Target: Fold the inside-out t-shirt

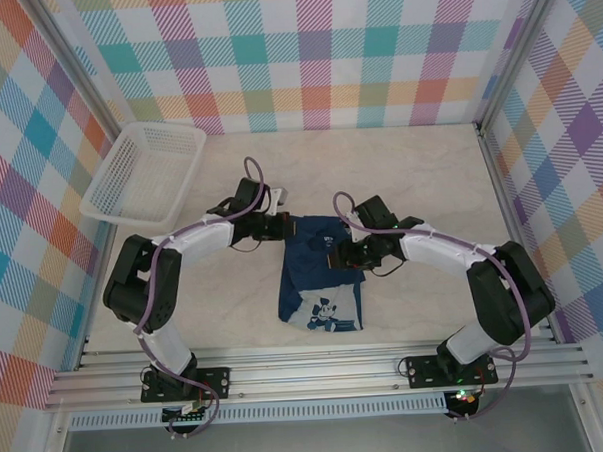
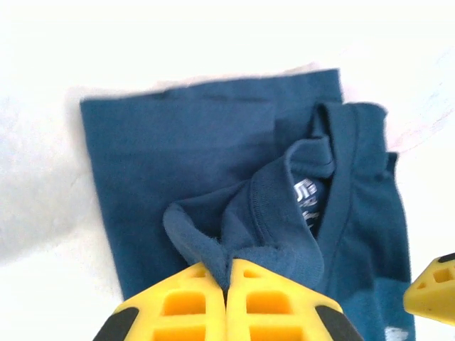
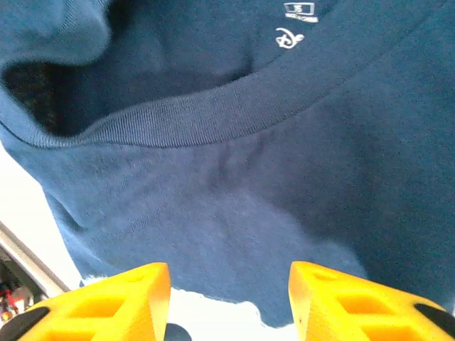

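The t-shirt [image 1: 319,280] lies partly folded mid-desk [image 1: 420,181], between both hands. The left hand [image 2: 226,273] is clenched on cloth beside the collar. The right hand [image 3: 229,284] hovers released over the chest. The top view shows the print, the left wrist view the neck label.

The t-shirt [image 1: 319,285] lies mid-frame on the table [image 1: 430,180]; the basket [image 1: 144,178] sits upper left, well apart.
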You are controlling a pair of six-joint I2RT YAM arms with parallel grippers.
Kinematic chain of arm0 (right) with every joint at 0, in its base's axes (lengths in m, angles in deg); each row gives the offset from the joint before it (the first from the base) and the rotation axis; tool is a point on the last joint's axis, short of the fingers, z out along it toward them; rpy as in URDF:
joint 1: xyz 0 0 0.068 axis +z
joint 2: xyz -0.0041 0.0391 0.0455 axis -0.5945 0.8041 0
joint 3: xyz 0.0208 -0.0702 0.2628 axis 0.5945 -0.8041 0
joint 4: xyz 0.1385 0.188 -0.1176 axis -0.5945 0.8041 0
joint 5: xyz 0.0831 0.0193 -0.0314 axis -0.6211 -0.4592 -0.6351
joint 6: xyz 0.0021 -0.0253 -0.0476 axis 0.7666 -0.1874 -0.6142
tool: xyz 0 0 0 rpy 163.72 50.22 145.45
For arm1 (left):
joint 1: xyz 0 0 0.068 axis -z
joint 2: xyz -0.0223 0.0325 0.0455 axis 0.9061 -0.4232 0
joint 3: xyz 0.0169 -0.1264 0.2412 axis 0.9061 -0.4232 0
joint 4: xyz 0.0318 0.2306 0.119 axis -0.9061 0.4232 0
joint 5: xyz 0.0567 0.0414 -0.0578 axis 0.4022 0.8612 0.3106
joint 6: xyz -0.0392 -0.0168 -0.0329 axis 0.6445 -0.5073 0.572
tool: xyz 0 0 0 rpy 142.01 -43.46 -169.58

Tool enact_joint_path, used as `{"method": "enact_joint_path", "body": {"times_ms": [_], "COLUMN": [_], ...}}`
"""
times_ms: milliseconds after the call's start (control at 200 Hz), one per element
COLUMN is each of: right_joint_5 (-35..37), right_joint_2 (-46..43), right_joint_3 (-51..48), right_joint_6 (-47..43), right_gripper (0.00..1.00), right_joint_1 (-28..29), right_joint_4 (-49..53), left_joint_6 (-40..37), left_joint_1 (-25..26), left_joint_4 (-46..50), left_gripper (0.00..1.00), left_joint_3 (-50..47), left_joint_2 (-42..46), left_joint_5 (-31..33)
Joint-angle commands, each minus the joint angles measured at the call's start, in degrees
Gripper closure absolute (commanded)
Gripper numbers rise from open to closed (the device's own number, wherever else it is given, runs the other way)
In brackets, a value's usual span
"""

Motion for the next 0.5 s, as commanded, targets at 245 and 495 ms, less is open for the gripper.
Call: {"method": "enact_joint_path", "body": {"times_ms": [245, 495], "right_joint_5": [10.78, 18.28], "right_joint_2": [-5.14, -5.94], "right_joint_3": [1.88, 1.27], "right_joint_6": [-0.88, 0.96], "right_gripper": [0.51, 0.49], "right_joint_1": [-1.48, -3.58], "right_joint_4": [3.4, 2.25], "left_joint_6": [-6.64, -5.66], "left_joint_1": [-0.64, -0.6], "left_joint_4": [2.42, 4.32], "left_gripper": [0.97, 0.8], "left_joint_3": [11.64, 18.62], "left_joint_2": [-3.37, -13.06], "left_joint_5": [5.57, 15.34]}}
